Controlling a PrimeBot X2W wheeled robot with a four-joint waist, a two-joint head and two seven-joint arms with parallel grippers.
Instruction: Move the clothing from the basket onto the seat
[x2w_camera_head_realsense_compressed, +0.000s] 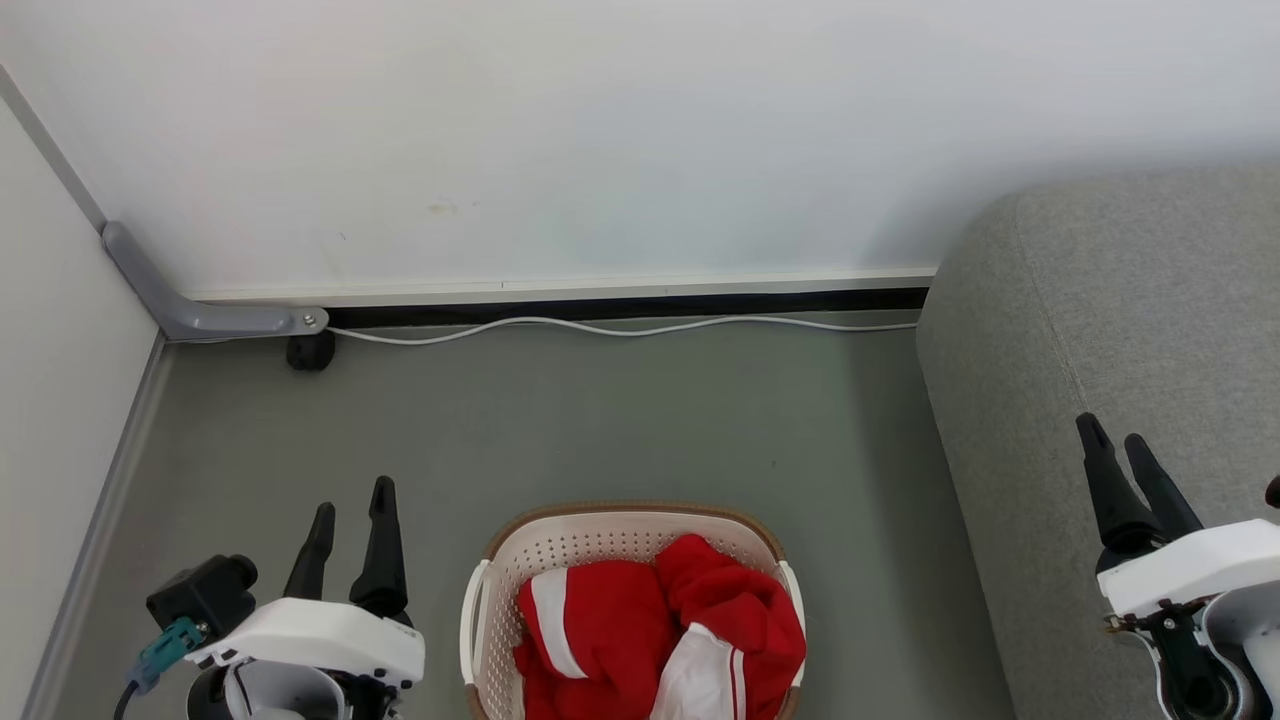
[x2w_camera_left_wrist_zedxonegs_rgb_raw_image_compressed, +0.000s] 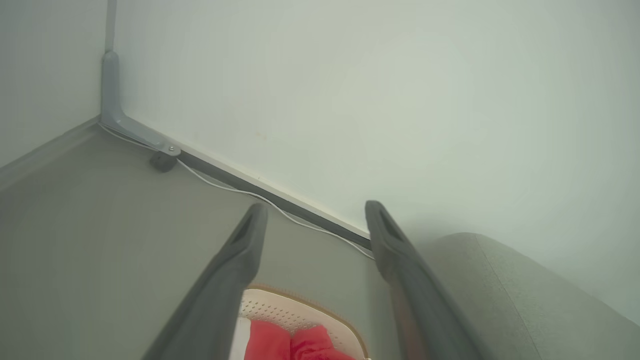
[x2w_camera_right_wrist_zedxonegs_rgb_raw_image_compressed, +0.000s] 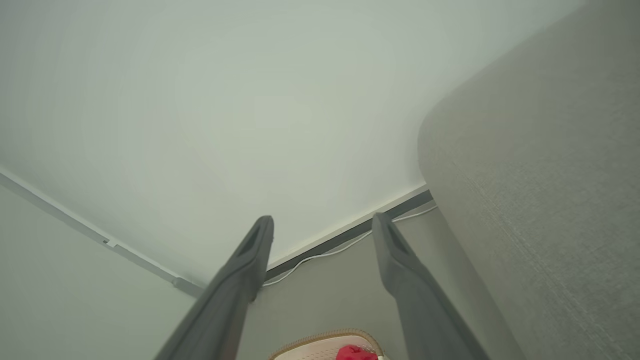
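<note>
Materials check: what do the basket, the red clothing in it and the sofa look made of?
Basket: looks like matte cream moulded plastic, judging by its rows of holes; brown rim looks woven, possibly imitation.
Clothing: soft fabric, red with white stripes, lying in crumpled folds.
Sofa: grey woven upholstery, fine-grained texture, one stitched seam.

On my feed the basket (x2w_camera_head_realsense_compressed: 590, 545) looks like matt perforated plastic with a woven-look rim. The clothing (x2w_camera_head_realsense_compressed: 600, 610) is soft cloth, the seat (x2w_camera_head_realsense_compressed: 1120, 300) is coarse textured fabric, and the floor (x2w_camera_head_realsense_compressed: 600, 420) is smooth and matt.
</note>
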